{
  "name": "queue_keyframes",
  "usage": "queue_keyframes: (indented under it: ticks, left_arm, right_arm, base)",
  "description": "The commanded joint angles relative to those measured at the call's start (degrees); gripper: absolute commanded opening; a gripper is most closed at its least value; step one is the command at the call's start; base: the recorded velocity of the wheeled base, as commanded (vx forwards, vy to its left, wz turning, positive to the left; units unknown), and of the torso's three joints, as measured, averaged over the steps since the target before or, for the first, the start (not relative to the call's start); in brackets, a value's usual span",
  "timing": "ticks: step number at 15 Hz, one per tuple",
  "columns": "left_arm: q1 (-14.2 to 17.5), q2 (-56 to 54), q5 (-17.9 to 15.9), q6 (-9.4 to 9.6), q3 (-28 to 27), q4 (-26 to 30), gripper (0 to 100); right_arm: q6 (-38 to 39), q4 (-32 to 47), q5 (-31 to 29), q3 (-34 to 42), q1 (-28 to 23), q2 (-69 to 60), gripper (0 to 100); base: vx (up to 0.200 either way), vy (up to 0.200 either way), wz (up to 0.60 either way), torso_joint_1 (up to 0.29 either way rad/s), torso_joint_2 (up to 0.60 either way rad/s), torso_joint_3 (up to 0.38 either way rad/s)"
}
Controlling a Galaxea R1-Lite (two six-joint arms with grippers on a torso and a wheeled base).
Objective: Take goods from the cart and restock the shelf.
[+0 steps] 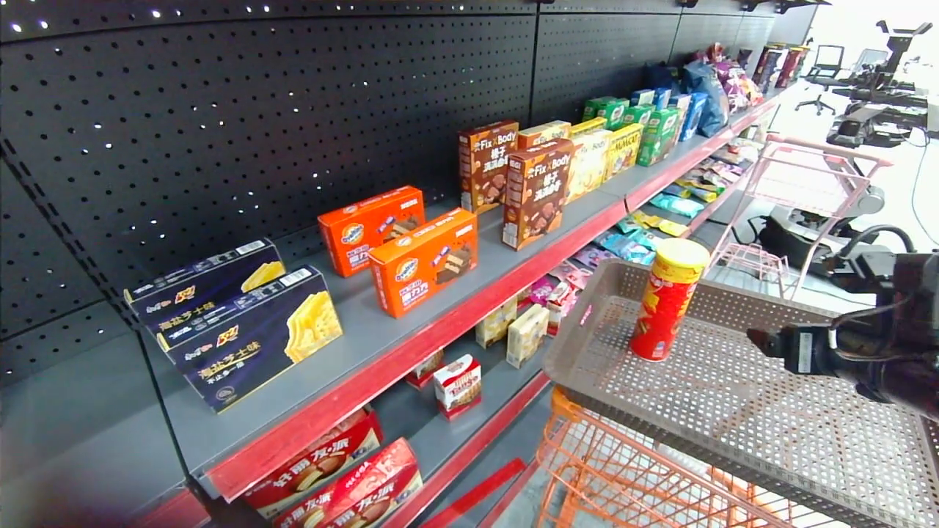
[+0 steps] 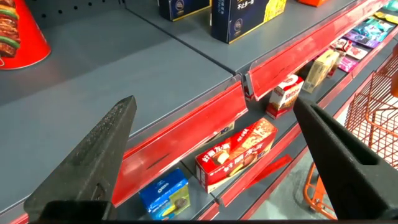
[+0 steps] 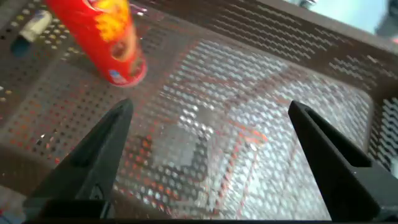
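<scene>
Right tool [image 3: 209, 109] wide open and empty over the cart's perforated tray [image 1: 733, 396] near the upright red chip can [image 1: 667, 299]; left tool [image 2: 214, 106] wide open, empty, above the shelf [image 2: 124, 68] edge.

Glossy can [image 1: 666, 304], perf. plastic tray [image 1: 733, 418] — matt metal shelf [image 1: 495, 273], cardboard boxes [image 1: 423, 260].

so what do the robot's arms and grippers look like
Left gripper and right gripper: two matte black, wedge-shaped fingers each, tapering to blunt tips. The right arm is black, with a white label and looping black cables.
</scene>
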Motion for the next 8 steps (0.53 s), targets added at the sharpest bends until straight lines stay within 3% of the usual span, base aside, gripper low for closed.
queue_keyframes:
  ticks: [1,5,8]
  left_arm:
    - [0.02,0.09,0.02,-0.04,0.0,-0.04,100]
    - [0.02,0.09,0.02,-0.04,0.0,-0.04,100]
    - [0.02,0.09,0.02,-0.04,0.0,-0.04,100]
  right_arm:
    - [-0.95,-1.19,2.0,-4.98,-0.58,7.55,100]
    - [-2.88,-5.58,2.71,-12.19,-1.54,16.6,100]
    - [-5.61,-5.58,7.63,-13.24,-0.93,17.83,100]
  base:
    - [0.0,0.0,0.0,0.0,0.0,0.0]
    - [0.0,0.0,0.0,0.0,0.0,0.0]
    - [0.0,0.0,0.0,0.0,0.0,0.0]
